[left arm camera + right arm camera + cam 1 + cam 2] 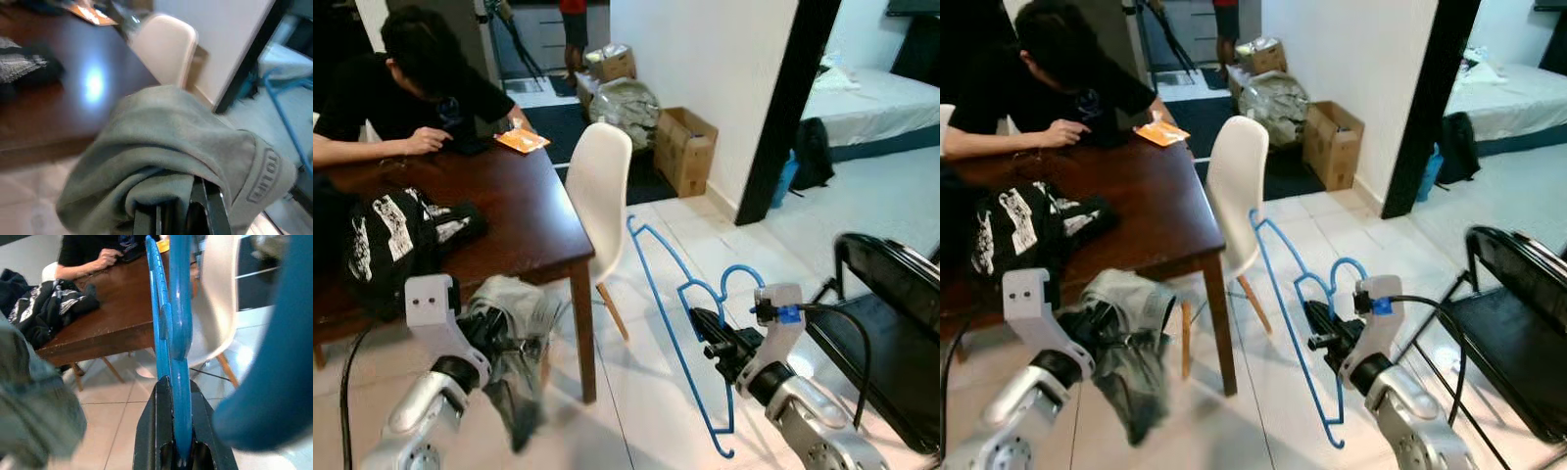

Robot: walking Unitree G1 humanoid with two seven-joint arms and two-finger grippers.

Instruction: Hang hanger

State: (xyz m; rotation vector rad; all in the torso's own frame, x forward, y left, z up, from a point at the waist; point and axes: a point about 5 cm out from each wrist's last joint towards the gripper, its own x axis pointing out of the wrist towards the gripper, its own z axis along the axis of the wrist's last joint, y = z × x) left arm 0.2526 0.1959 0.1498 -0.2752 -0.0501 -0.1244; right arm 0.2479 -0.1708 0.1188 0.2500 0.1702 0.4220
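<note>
Currently | right gripper [705, 328] clamped on blue hanger [677, 323], held above tile floor beside white chair [599, 196] | left gripper [504, 333] closed on grey-green garment [514, 362] near table [509, 220]

The grey garment [195, 147] bears a stitched patch with partly legible letters "TO LI".

Dark wooden table [519, 211] before us.
On it we see a black printed garment [396, 235] and, beyond that garment, an orange packet [522, 141].
</note>
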